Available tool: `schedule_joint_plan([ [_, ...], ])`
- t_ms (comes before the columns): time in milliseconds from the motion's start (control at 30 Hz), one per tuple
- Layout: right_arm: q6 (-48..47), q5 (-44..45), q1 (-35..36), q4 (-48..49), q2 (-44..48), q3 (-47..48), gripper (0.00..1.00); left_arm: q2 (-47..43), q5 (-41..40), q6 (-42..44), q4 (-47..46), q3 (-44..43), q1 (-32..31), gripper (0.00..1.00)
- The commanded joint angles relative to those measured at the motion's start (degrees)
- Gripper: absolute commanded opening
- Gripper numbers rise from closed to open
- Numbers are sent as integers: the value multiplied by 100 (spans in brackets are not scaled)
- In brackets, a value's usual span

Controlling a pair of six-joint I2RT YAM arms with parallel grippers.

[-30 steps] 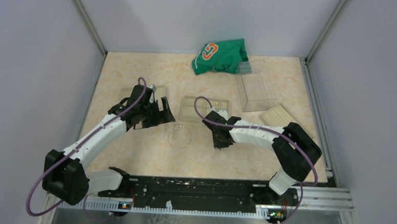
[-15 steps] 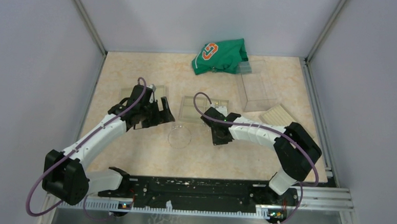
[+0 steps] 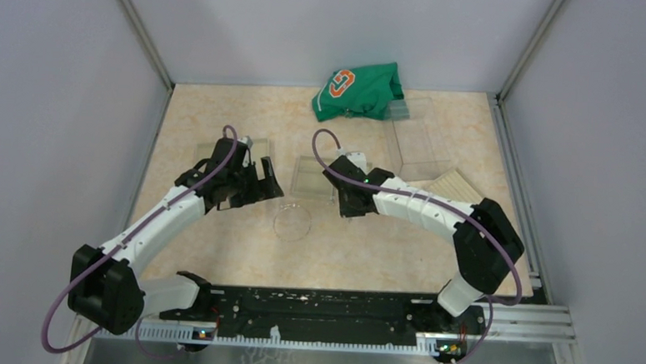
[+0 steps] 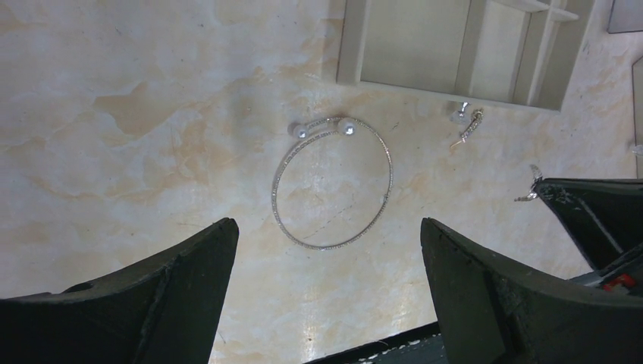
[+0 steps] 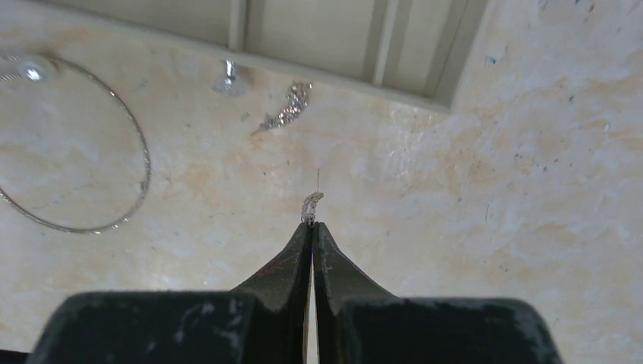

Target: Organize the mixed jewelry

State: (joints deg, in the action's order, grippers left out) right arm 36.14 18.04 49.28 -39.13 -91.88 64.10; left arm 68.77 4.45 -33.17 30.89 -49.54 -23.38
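Observation:
A thin silvery hoop with two pearl ends (image 4: pixel 332 184) lies on the table; it also shows in the top view (image 3: pixel 292 222) and the right wrist view (image 5: pixel 91 152). Two small silvery earring pieces (image 5: pixel 284 107) lie next to the near wall of the clear compartmented box (image 5: pixel 334 80); they show in the left wrist view too (image 4: pixel 464 121). My right gripper (image 5: pixel 312 224) is shut on a small sparkly earring (image 5: pixel 312 205), held above the table near the box. My left gripper (image 4: pixel 326 243) is open and empty, above the table left of the hoop (image 3: pixel 257 183).
The compartmented box (image 3: pixel 302 189) sits mid-table. A green cloth with an orange logo (image 3: pixel 358 90) lies at the back. A clear bin (image 3: pixel 417 145) and a ribbed tray (image 3: pixel 453 189) stand at the right. Another clear container (image 3: pixel 255 145) sits behind my left gripper.
My right gripper has moved up and away from me toward the compartmented box, staying shut on the earring. My left arm has not moved.

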Motion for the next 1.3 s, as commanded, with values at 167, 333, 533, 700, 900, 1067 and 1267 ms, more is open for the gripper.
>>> schedule_joint_plan([
  [167,-624,-33,-595,406,-620,1179,0,-214,-128,-27,92,97,-9,96],
  [333,-852,85,-744,652,-1388,1760,0,-247,-135,-46,115,97,-9,96],
  [533,-788,130,-814,516,-2121,2400,10,-322,-177,-89,186,101,-9,96],
  [700,-666,166,-825,582,-1934,2272,31,-395,-174,-109,234,115,-9,96],
  [900,-414,-186,-722,758,-1132,1413,30,-397,-185,-51,233,113,-9,96],
  [1067,16,-147,-362,780,-575,709,31,-318,-120,-62,196,85,-9,96],
  [1267,576,-461,-335,1018,-717,377,30,-271,-35,-80,182,75,-9,96],
])
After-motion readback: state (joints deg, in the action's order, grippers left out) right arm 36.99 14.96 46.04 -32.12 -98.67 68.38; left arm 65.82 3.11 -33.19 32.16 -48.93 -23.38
